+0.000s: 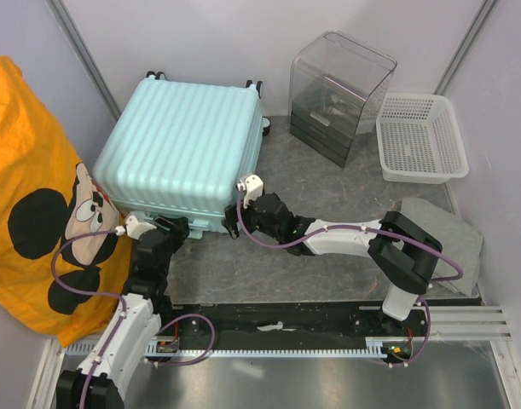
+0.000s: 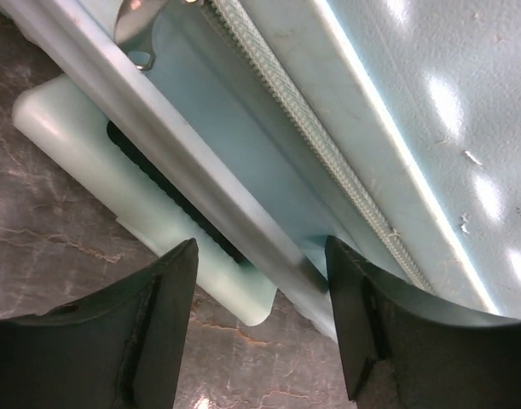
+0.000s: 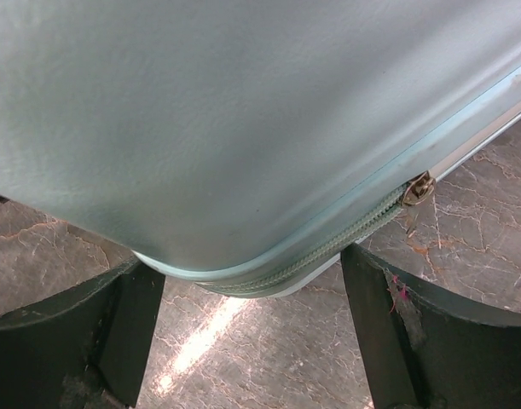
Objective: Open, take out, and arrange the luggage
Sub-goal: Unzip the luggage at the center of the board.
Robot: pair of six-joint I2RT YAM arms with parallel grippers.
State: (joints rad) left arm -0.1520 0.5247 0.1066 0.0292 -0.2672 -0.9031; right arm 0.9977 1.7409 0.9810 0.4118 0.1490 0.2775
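The luggage [image 1: 185, 149], a mint ribbed hard-shell suitcase, lies flat and zipped at the back left of the marble table. My left gripper [image 1: 176, 228] sits at the middle of its near side. In the left wrist view the left gripper [image 2: 260, 256] is open, its dark fingers [image 2: 158, 332] straddling the silvery rim and the end of the side handle [image 2: 200, 247], with the zipper [image 2: 328, 153] running past. My right gripper [image 1: 241, 207] is at the near-right corner. In the right wrist view the right gripper [image 3: 251, 264] is open around the rounded corner, and a brass zipper pull [image 3: 416, 192] hangs to the right.
A clear plastic box [image 1: 341, 85] and a white mesh basket [image 1: 420, 136] stand at the back right. An orange cartoon-mouse cloth [image 1: 38, 196] hangs on the left. A grey folded pad [image 1: 448, 234] lies beside the right arm. Walls close in behind.
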